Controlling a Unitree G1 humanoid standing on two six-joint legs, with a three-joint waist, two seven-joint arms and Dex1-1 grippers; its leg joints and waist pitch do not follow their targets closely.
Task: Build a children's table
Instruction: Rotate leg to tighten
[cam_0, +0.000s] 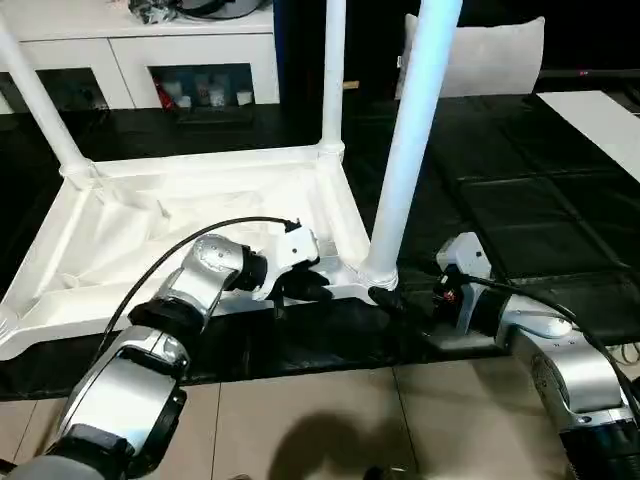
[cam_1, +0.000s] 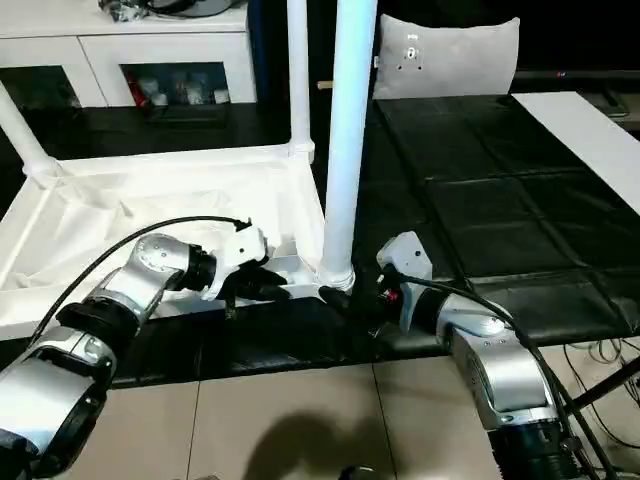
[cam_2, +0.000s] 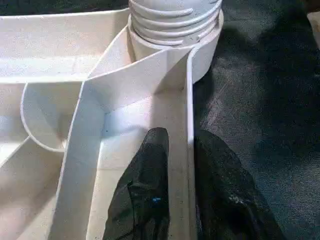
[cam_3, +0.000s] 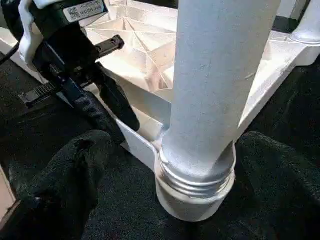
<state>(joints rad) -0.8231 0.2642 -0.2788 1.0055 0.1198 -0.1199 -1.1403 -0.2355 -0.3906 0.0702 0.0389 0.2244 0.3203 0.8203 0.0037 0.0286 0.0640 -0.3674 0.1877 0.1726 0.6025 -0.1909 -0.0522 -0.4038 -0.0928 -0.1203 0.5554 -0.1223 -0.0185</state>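
I see a leg (cam_3: 220, 95) seated upright in the table top's (cam_0: 150, 215) near corner socket (cam_3: 192, 200). My left gripper (cam_2: 177, 190) pinches the top's rim; my right gripper (cam_3: 165, 195) stands wide open around the leg base.

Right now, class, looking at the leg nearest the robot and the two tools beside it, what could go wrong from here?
1. The nearest long white tapered tube leg still shows bare threads above its round corner socket; loaded now, it might wobble or lean.
2. The left tool straddles the white plastic tabletop's rim; if it slips off, the top may turn with the leg.
3. The right tool stands open around the leg.
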